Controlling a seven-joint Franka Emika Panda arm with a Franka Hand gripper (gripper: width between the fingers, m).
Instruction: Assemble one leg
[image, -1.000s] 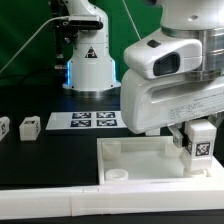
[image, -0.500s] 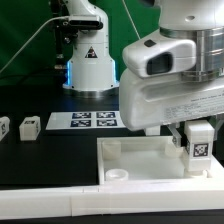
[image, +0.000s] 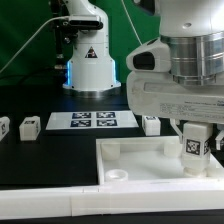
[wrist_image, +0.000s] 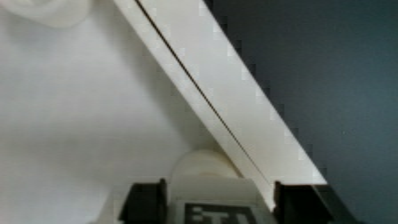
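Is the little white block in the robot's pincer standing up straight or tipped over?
Upright. The leg hangs straight up and down in the pincer, its tag facing the exterior view.

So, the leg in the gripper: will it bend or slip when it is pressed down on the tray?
The leg looks like a solid plastic block, so probably stiff. Its smooth faces might slip a little in the gripper. Being small, it is likely light.
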